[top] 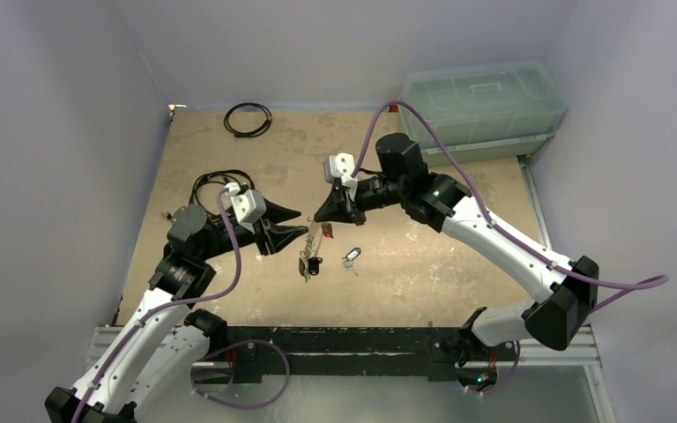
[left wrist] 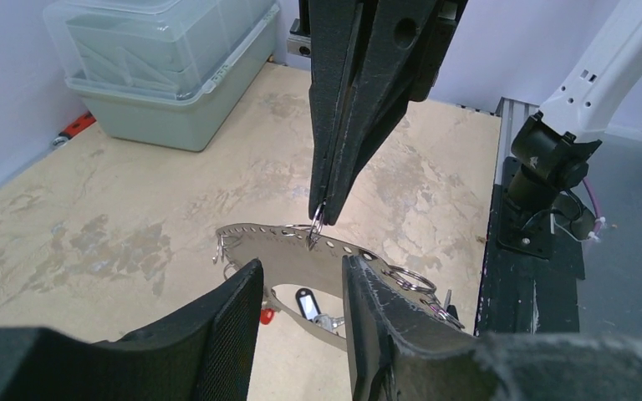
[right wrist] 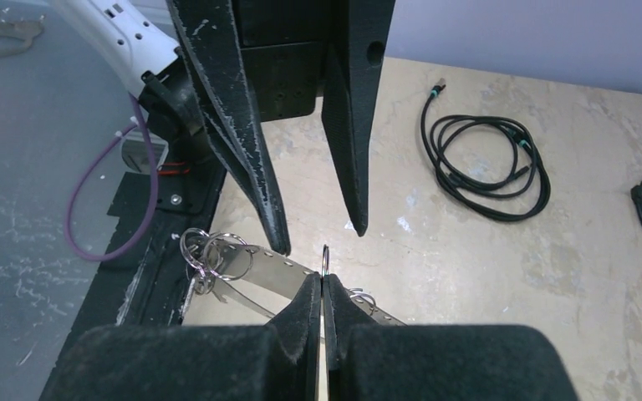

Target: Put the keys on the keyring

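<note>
The keyring (left wrist: 284, 246) is a flat grey metal oval with a row of holes; it also shows in the right wrist view (right wrist: 276, 271). It lies just beyond the fingertips of my left gripper (left wrist: 301, 267), which is open. My right gripper (right wrist: 323, 280) is shut on a small split ring (right wrist: 324, 255) and holds it at the keyring's holed edge. It hangs tip-down over the ring in the left wrist view (left wrist: 318, 213). A black-tagged key (left wrist: 305, 302) and a red key head (left wrist: 266, 316) lie under the keyring. More split rings (right wrist: 217, 255) hang on one end. Both grippers (top: 302, 223) (top: 319, 218) meet mid-table.
A tagged key lies in front of the grippers and a key cluster hangs from the keyring. A clear lidded bin (top: 480, 101) stands at the back right. A thin black cable loop (top: 248, 119) lies at the back; a coiled cord bundle (top: 220, 185) lies behind the left arm.
</note>
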`<state>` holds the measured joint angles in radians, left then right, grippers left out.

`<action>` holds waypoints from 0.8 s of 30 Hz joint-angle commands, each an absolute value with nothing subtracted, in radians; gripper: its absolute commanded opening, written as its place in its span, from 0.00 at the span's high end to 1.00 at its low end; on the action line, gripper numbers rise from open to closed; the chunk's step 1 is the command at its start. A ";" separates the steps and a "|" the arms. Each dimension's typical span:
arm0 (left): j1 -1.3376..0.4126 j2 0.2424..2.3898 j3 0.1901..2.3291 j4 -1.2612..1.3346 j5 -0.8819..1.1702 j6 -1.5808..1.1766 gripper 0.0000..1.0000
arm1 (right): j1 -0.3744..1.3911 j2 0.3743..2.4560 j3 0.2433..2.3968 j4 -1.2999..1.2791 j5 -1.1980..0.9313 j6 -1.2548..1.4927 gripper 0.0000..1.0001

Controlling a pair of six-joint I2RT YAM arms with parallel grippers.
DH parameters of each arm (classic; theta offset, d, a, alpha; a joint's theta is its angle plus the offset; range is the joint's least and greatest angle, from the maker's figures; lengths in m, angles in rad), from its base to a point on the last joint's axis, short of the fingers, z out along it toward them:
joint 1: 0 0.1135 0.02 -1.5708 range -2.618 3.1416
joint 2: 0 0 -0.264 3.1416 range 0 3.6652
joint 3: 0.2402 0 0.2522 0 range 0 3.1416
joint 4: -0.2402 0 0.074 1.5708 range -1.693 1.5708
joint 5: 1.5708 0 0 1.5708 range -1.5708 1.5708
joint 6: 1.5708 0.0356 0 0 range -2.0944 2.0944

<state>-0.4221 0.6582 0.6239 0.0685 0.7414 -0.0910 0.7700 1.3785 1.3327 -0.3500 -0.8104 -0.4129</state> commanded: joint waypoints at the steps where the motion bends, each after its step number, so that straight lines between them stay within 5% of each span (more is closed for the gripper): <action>1: -0.429 0.660 0.620 0.121 0.779 -0.066 0.62 | 0.767 1.343 1.348 -0.348 -0.881 -0.435 1.00; 24: -0.445 0.681 0.611 0.152 0.824 -0.078 0.65 | 0.775 1.365 1.367 -0.371 -0.976 -0.449 1.00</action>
